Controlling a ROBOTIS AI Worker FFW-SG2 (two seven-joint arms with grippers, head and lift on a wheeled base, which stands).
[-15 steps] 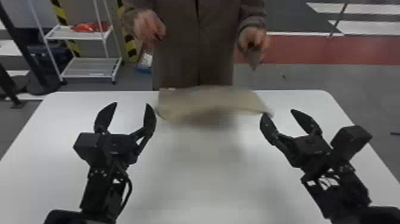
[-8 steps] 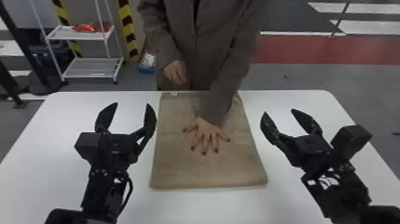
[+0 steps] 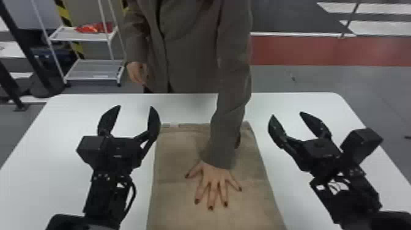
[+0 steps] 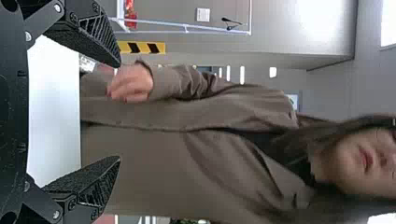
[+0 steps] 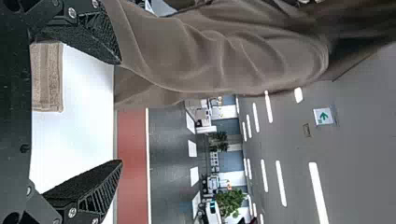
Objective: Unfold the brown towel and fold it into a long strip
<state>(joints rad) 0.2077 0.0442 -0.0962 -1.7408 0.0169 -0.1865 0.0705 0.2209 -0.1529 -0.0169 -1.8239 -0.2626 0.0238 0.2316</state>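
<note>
Brown towel point(image 3: 177, 202), spread flat on the tabletop point(image 3: 189, 104) between the grippers, long axis apparently running away from the robot; a person's hand point(image 3: 214, 180) lies splayed upon it. Left gripper point(image 3: 135, 107), fingers spread, empty, appears nearer its far corner; right gripper point(image 3: 287, 114), likewise spread and empty, would need to travel leftward to the opposite edge.

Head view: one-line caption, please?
A person's spread hand rests on the brown towel, between the open left gripper and open right gripper.
</note>
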